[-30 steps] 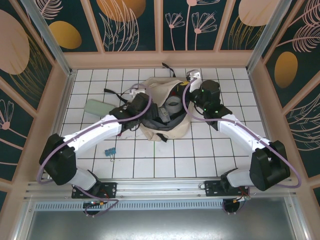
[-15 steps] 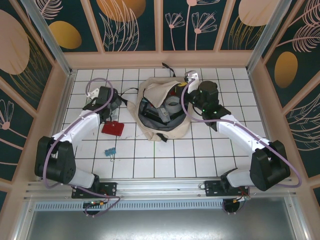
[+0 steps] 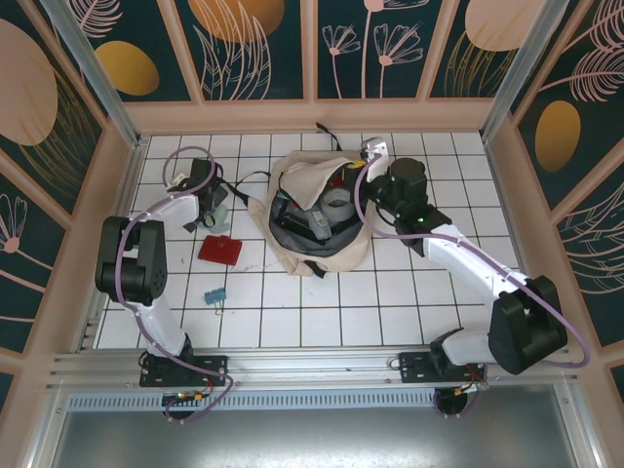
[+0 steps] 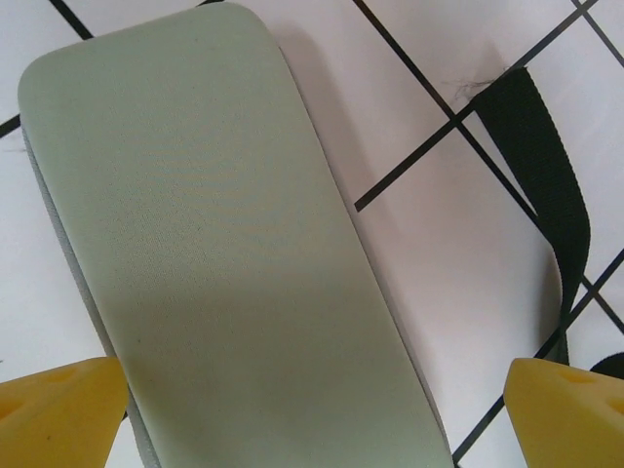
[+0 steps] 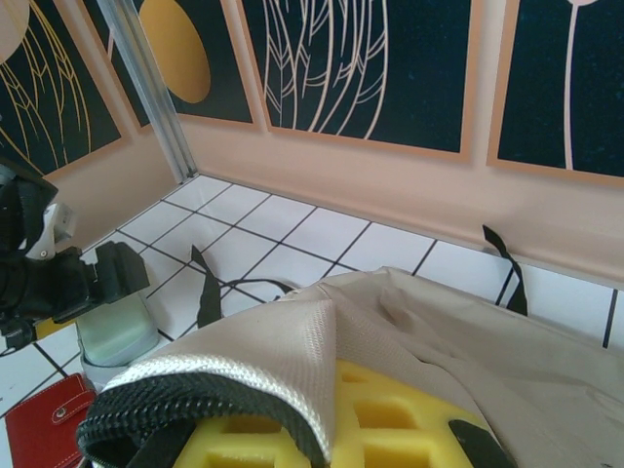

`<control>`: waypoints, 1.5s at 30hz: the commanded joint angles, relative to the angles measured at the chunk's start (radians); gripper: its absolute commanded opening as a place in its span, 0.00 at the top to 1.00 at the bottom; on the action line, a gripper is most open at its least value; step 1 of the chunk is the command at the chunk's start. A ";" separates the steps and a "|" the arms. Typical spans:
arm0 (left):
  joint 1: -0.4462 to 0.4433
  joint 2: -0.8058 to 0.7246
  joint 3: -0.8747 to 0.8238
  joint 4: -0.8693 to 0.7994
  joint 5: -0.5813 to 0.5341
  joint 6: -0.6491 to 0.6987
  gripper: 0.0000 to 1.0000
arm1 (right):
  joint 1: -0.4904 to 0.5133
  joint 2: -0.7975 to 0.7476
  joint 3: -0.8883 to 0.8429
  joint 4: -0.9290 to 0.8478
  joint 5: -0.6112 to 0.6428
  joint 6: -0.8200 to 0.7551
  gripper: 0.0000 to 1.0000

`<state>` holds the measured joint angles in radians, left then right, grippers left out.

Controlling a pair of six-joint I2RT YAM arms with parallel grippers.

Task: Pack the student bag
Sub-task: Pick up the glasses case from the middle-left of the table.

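The student bag (image 3: pixel 314 226), cream fabric with a dark lining, lies open mid-table with several items inside. My right gripper (image 3: pixel 359 179) is shut on the bag's rim. In the right wrist view that cream fabric (image 5: pixel 322 336) is pinched over its yellow fingers (image 5: pixel 390 419). My left gripper (image 3: pixel 209 203) is at the far left, just above a pale green case (image 4: pixel 214 253). It is open, with one yellow fingertip (image 4: pixel 58 409) on each side of the case and not touching it. The green case (image 5: pixel 115 333) also appears in the right wrist view.
A red wallet (image 3: pixel 220 250) lies on the tiles between the case and the bag, and a blue clip (image 3: pixel 214 294) lies nearer the arms. A black bag strap (image 4: pixel 546 185) trails across the tiles right of the case. The enclosure's walls stand close on the left.
My left arm has swung from the bag out to the far left over the green case, and its jaws have widened. The red wallet now shows on the tiles. The right arm has not moved.
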<state>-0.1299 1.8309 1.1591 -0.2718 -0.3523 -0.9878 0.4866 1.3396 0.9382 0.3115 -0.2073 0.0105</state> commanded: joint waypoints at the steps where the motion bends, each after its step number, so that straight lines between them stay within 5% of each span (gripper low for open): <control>1: 0.009 0.050 0.055 -0.045 -0.024 -0.048 0.01 | 0.015 -0.056 0.000 0.105 -0.029 0.017 1.00; 22: 0.052 0.143 0.058 -0.034 0.038 -0.053 0.01 | 0.015 -0.061 -0.007 0.121 -0.032 0.026 1.00; 27: 0.053 0.128 0.013 0.001 0.052 -0.054 0.15 | 0.015 -0.066 -0.009 0.122 -0.026 0.025 1.00; 37: 0.053 -0.084 -0.081 0.038 0.040 -0.018 0.29 | 0.015 -0.062 -0.011 0.128 -0.026 0.032 1.00; 45: 0.014 -0.302 -0.181 0.112 0.202 0.058 0.27 | 0.015 -0.062 -0.010 0.129 -0.020 0.037 1.00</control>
<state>-0.0898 1.5814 1.0058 -0.2077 -0.2325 -0.9840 0.4866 1.3300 0.9260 0.3183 -0.2092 0.0303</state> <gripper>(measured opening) 0.724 0.070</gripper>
